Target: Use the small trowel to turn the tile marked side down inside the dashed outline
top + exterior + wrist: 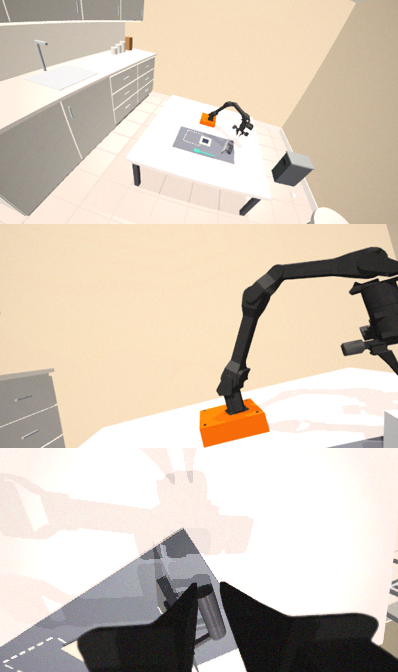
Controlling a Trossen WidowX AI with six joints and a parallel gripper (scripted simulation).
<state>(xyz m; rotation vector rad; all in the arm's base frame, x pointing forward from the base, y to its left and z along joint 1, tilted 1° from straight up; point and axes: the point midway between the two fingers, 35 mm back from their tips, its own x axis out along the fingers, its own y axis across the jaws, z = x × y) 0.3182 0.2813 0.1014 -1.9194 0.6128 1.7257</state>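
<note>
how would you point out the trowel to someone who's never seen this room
On the white table, find the gray mat. The trowel lies flat at its right end. It is the dark gray tool with a round handle, unlike the square white-rimmed tile beside it.
</note>
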